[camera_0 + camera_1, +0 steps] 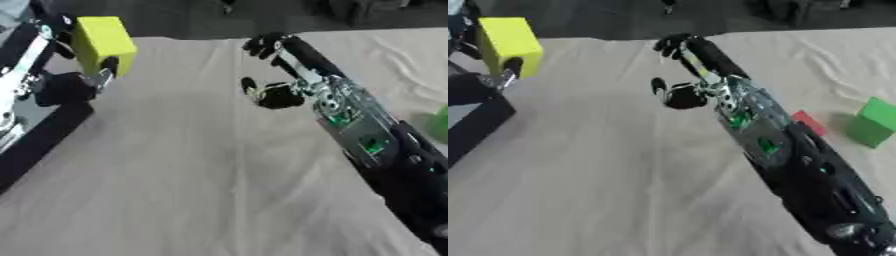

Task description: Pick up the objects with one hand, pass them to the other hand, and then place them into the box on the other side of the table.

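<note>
A yellow block (103,42) is held up at the far left, with my left hand (70,85) shut on its lower side; its thumb shows against the block's front. The block hangs above the far end of a black box (39,137) at the table's left edge. Over the middle of the table my right hand (293,72) reaches out, open and holding nothing, fingers pointing to the far edge and thumb out to the left. It is well apart from the yellow block.
On the right side of the cloth a green block (872,122) and a small red block (808,122) lie beside my right forearm. A pale cloth (192,190) covers the table. Dark floor lies beyond the far edge.
</note>
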Tool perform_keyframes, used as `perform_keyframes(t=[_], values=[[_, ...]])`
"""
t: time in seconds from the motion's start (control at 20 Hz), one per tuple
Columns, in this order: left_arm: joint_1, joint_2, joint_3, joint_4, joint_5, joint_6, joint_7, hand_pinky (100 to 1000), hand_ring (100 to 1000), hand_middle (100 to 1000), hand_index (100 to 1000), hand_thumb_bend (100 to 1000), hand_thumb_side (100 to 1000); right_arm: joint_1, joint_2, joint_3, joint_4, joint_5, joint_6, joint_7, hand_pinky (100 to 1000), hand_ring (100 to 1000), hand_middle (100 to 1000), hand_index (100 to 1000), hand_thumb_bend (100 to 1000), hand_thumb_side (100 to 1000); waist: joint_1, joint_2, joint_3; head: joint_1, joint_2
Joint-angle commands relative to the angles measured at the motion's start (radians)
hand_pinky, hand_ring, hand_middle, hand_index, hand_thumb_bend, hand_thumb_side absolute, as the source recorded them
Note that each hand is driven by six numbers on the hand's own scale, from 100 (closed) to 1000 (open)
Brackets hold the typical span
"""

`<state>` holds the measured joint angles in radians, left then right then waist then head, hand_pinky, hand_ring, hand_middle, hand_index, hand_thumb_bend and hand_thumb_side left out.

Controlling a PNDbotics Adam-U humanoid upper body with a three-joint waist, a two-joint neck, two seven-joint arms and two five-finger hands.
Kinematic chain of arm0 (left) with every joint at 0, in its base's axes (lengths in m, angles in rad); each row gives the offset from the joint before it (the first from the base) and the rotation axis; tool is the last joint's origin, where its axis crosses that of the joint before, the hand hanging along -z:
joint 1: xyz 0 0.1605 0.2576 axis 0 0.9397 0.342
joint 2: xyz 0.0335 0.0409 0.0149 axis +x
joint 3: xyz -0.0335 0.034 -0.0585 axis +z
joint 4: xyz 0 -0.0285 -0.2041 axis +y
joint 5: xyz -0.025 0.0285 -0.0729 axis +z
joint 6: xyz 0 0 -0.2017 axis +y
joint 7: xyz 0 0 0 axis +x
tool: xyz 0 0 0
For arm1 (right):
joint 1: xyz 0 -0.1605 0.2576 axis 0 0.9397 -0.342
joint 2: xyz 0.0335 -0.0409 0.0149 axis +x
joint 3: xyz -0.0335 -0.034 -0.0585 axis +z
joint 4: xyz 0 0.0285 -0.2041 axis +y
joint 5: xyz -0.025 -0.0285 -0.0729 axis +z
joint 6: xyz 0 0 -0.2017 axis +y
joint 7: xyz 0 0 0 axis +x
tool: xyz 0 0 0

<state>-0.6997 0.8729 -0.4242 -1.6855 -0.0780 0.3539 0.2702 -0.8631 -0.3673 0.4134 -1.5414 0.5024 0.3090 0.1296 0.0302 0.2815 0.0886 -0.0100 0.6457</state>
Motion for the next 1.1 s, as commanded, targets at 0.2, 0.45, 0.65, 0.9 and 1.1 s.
perform_keyframes(t=[0.2, 0.45, 0.65, 0.9, 1.1], values=[[0.009, 0.064, 0.052, 0.005, 0.015, -0.003, 0.032, 661, 642, 422, 356, 100, 329, -0.024, -0.028, -0.015, -0.02, -0.038, 0.012, -0.028, 715, 787, 731, 819, 100, 100, -0.001, -0.023, 0.002, 0.031, -0.018], [0.046, 0.099, 0.089, 0.049, 0.014, 0.02, 0.029, 681, 641, 442, 390, 100, 293, -0.025, -0.043, -0.045, -0.04, -0.053, 0.022, -0.059, 672, 758, 703, 777, 151, 100, -0.01, -0.018, 0.005, 0.086, -0.03], [0.065, 0.116, 0.12, 0.105, -0.017, 0.026, 0.024, 680, 635, 443, 396, 100, 290, -0.019, -0.052, -0.049, -0.045, -0.085, 0.028, -0.122, 668, 749, 695, 770, 153, 100, -0.016, -0.016, 0.004, 0.115, -0.036], [0.061, 0.106, 0.138, 0.204, -0.062, 0.011, 0.023, 677, 629, 440, 400, 100, 282, -0.016, -0.061, -0.053, -0.048, -0.102, 0.03, -0.154, 666, 745, 691, 767, 164, 100, -0.021, -0.012, 0.002, 0.141, -0.043], [0.055, 0.092, 0.151, 0.276, -0.091, -0.003, 0.013, 678, 632, 443, 405, 100, 274, -0.015, -0.067, -0.059, -0.053, -0.107, 0.033, -0.167, 665, 742, 689, 765, 164, 100, -0.023, -0.01, 0.003, 0.146, -0.041]])
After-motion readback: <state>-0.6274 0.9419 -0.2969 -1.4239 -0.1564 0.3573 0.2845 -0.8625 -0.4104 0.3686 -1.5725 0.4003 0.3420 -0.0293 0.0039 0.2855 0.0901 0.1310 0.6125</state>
